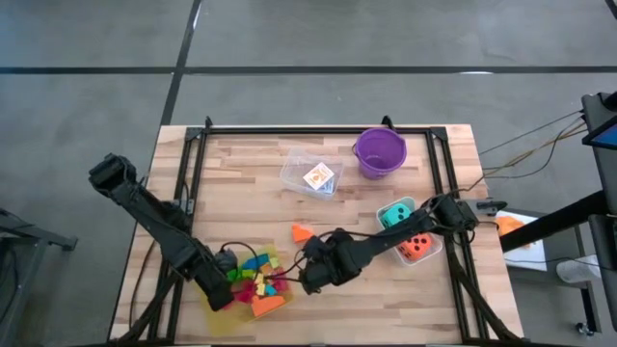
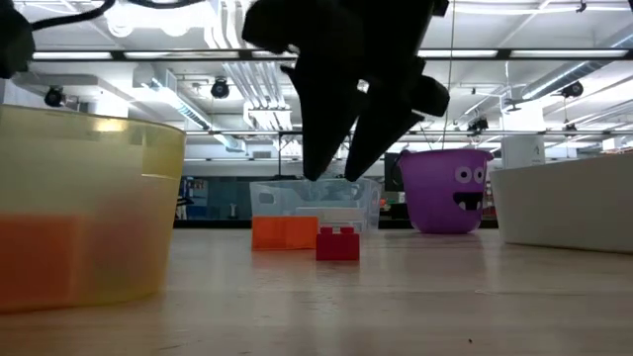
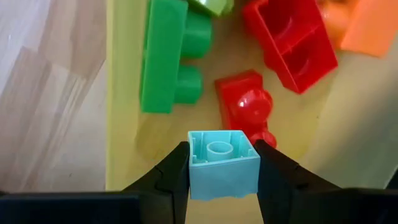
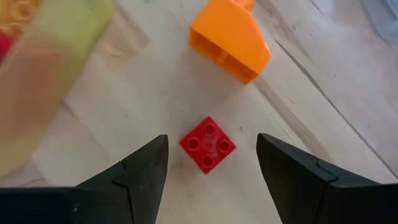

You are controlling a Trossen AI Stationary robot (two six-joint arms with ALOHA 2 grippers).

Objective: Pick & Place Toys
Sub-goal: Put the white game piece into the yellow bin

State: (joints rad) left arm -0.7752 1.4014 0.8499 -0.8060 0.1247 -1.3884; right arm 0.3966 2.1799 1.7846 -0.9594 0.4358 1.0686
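My left gripper hangs over the yellow tray near the table's front, shut on a light blue brick. Green and red bricks lie in the tray below it. My right gripper stands open, pointing down, with a small red brick on the table under the gap between its fingers; it touches nothing. The red brick rests studs up on the wood. An orange wedge lies just beyond it. My left gripper pinches the light blue brick by two opposite side walls between its two fingers. The fingers come from above, pointing down. The brick's hollow underside faces the wrist camera. It sits square in the hold over the tray's floor, above the bricks there.
A clear tub with a card pack stands at the far middle, the purple bucket to its right. A pale container at the right holds a teal die and an orange die. Bare wood lies between.
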